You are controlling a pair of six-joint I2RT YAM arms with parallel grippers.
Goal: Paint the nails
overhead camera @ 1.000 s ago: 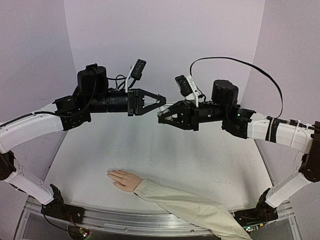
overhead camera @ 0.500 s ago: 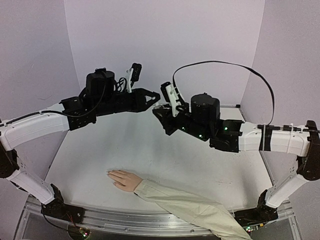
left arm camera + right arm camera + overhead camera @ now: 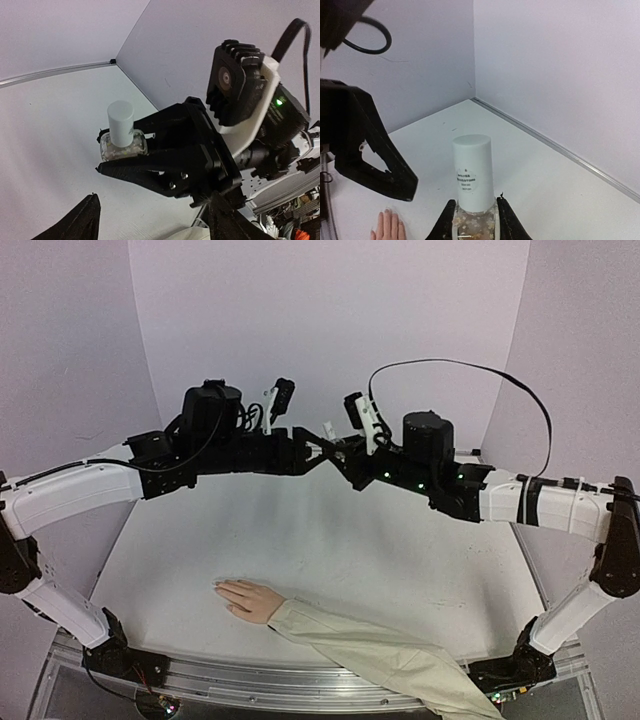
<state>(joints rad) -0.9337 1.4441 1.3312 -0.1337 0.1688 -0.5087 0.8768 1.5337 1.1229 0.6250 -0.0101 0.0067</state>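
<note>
Two sets of fingers meet almost tip to tip, high above the table (image 3: 400, 560). Your right gripper (image 3: 476, 216) is clamped on the glass body of the small clear bottle (image 3: 472, 175), one finger on each side. The white cap (image 3: 120, 122) stands upright and free above those fingers.

Your left gripper (image 3: 320, 447) has its fingers (image 3: 84, 220) spread wide with nothing between them. The bottle sits just ahead of their tips. From the right wrist you see one left finger off to the left of the cap, apart from it.

The nails (image 3: 220, 587) are well below both sets of fingers and nearer the arm bases, at the tips of the mannequin hand (image 3: 250, 598). That hand lies flat on the table with its beige sleeve (image 3: 380, 658) trailing away to the right. The nails are too small for you to tell from the skin. In the right wrist view the mannequin hand shows at the lower left of your right fingers.
</note>
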